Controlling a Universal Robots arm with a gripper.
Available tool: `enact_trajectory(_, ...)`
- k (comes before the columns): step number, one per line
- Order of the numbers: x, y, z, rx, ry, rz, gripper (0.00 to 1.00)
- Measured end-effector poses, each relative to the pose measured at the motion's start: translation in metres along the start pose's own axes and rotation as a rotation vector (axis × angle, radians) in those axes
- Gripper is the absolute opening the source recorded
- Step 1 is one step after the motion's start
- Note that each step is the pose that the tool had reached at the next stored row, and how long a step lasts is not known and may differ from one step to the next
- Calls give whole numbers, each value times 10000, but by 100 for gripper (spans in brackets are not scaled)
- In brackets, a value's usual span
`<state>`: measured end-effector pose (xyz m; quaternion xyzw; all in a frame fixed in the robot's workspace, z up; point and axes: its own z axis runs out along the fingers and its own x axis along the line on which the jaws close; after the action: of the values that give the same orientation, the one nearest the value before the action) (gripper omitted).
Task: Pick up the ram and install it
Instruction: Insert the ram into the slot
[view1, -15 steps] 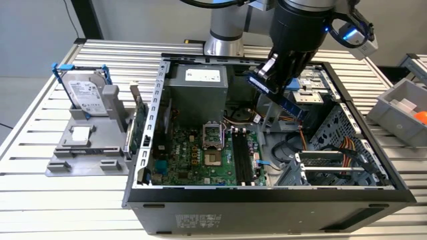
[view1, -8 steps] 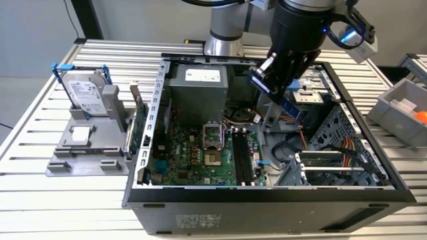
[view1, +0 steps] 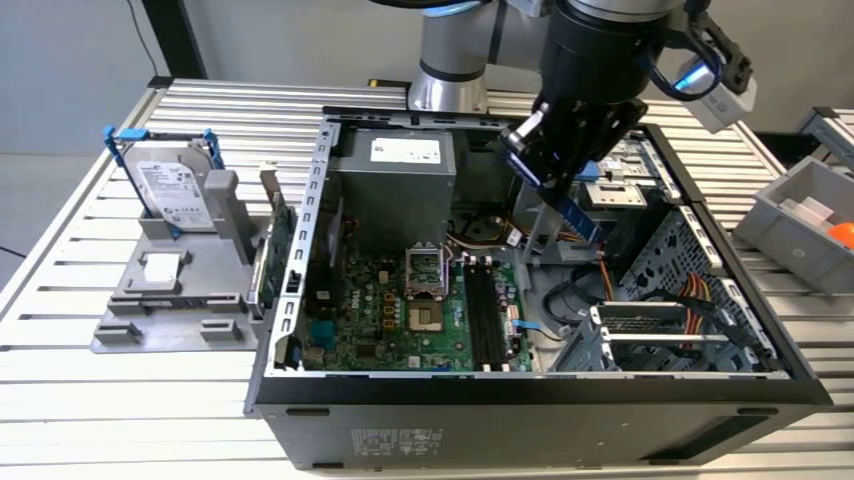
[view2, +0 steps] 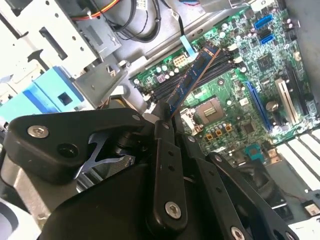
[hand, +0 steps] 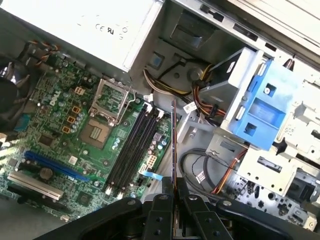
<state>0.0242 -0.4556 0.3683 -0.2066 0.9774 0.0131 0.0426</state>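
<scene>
My gripper (view1: 550, 160) is shut on the ram (view1: 574, 212), a thin blue-green stick that hangs tilted above the open computer case (view1: 534, 385). The stick is past the right edge of the motherboard (view1: 387, 320), above and a little to the exterior view's right of the black memory slots (view1: 483, 320). In the second wrist view the ram (view2: 192, 80) slants out from the fingertips (view2: 161, 125) over the slots (view2: 220, 67) without touching them. In the first wrist view the ram (hand: 174, 145) appears edge-on, beside the slots (hand: 131, 150), rising from the gripper (hand: 175, 197).
Inside the case are a power supply (view1: 394, 175), the bare processor socket (view1: 424, 290), coloured cables (view1: 667, 300) and a blue drive caddy (hand: 260, 107). A hard drive (view1: 174, 190) stands on a grey fixture (view1: 160, 310) at the exterior view's left. A grey bin (view1: 801, 235) sits at the right.
</scene>
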Motion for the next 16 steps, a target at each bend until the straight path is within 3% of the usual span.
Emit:
enact_trajectory(10,0,0,1,102,-8,1144,0)
enact_trajectory(14,0,0,1,104,-7,1165,0)
enact_trajectory(16,1,1,2,62,114,1215,0)
